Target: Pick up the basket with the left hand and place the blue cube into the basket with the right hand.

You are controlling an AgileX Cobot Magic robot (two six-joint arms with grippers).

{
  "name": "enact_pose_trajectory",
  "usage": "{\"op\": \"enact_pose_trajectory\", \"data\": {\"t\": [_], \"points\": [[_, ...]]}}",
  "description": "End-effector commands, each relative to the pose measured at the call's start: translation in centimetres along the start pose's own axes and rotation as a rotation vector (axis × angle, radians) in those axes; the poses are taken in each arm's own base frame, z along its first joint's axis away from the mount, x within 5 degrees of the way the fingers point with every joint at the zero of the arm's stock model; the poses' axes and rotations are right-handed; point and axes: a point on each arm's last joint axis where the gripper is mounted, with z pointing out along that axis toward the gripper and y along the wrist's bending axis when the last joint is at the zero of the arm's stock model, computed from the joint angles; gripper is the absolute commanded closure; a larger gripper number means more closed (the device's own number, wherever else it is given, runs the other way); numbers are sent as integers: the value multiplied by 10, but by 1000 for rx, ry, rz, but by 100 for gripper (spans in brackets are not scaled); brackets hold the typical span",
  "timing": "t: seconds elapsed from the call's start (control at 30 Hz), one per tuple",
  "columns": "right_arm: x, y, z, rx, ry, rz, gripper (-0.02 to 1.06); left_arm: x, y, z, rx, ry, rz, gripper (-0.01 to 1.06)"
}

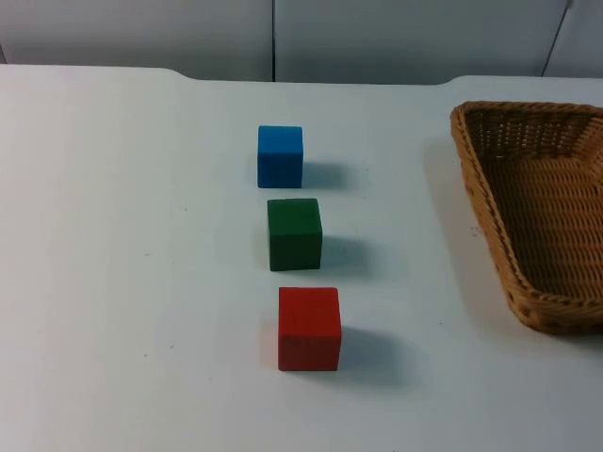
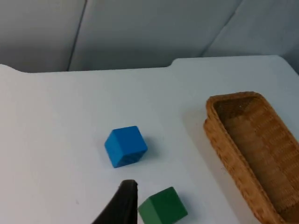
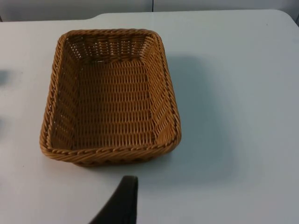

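Observation:
A blue cube (image 1: 280, 156) stands at the far end of a row of three cubes in the middle of the table, and the left wrist view has it too (image 2: 125, 146). An empty brown wicker basket (image 1: 485, 202) rests at the table's right side, partly cut off by the picture's edge. My left gripper (image 2: 122, 205) hangs high above the table, well away from the blue cube, with the basket (image 2: 217, 135) well off to its side. My right gripper (image 3: 122, 200) hovers a little before the basket's near short rim (image 3: 110, 153), apart from it.
A green cube (image 1: 294, 234) (image 2: 162, 206) sits right in front of the blue one, and a red cube (image 1: 309, 328) stands nearest the front. The grey partition wall (image 1: 283, 38) closes off the table's far edge. The left half of the table is bare white.

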Motion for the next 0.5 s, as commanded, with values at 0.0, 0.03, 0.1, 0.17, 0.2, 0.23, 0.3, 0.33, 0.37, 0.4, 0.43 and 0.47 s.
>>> {"op": "enact_pose_trajectory", "data": {"t": [0.0,0.03,0.1,0.17,0.2,0.23,0.3,0.33,0.37,0.4,0.43,0.47], "points": [[1,0,1,-3,-5,-2,0,-1,-1,16,52,-8,-23,0],[1,0,1,-3,-5,-2,0,1,-1,25,75,6,-27,0],[1,0,1,-3,-5,-2,0,3,-2,33,95,21,-23,0],[1,0,1,-3,-5,-2,0,10,-4,53,116,58,-35,0],[1,0,1,-3,-5,-2,0,13,-7,63,129,82,-34,0],[1,0,1,-3,-5,-2,0,15,-10,71,139,101,-24,0],[1,0,1,-3,-5,-2,0,17,-12,81,152,122,-19,0],[1,0,1,-3,-5,-2,0,17,-16,91,167,140,-9,0],[1,0,1,-3,-5,-2,0,19,-21,102,182,161,-2,0],[1,0,1,-3,-5,-2,0,17,-25,110,198,168,8,0],[1,0,1,-3,-5,-2,0,16,-30,120,216,179,18,0],[1,0,1,-3,-5,-2,0,16,-30,120,216,179,18,0]]}}
